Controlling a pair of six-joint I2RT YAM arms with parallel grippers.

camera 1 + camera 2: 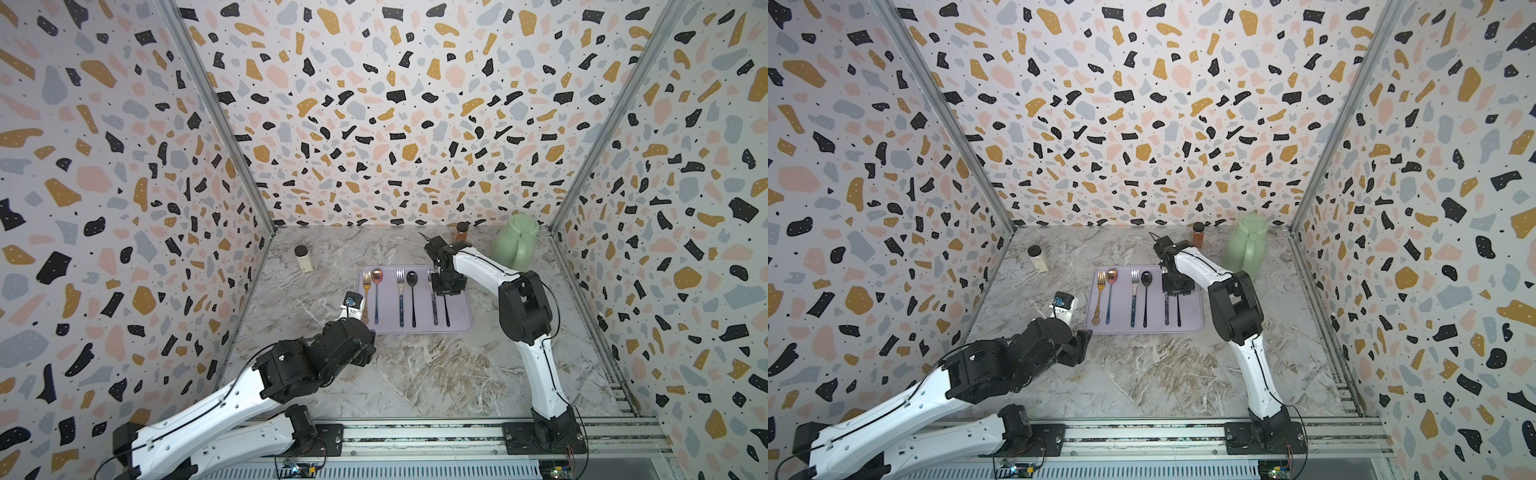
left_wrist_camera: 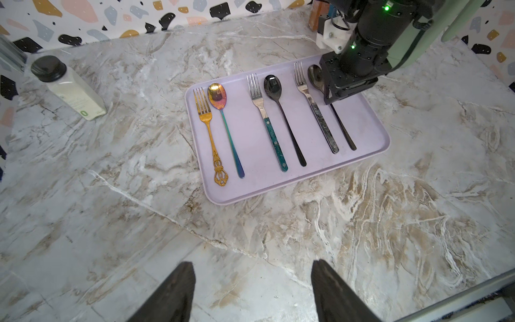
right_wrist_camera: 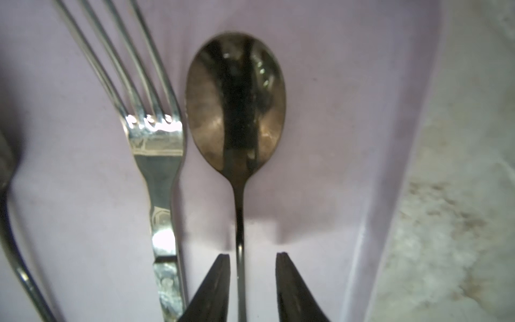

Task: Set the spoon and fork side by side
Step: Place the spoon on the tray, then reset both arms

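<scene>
On lilac plastic tray's [image 2: 250, 181] right, right gripper [image 3: 253, 256], jaws parted, is straddling dark metal spoon [image 3: 235, 103]; snagging could skew it from silver fork [image 3: 156, 145]; left gripper [image 2: 252, 263] spread.

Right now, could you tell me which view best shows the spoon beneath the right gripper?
The right wrist view: the spoon fills the frame, handle between the right gripper's parted fingers. The left wrist view shows part of its bowl and lower handle; both top views show only its handle end.
</scene>
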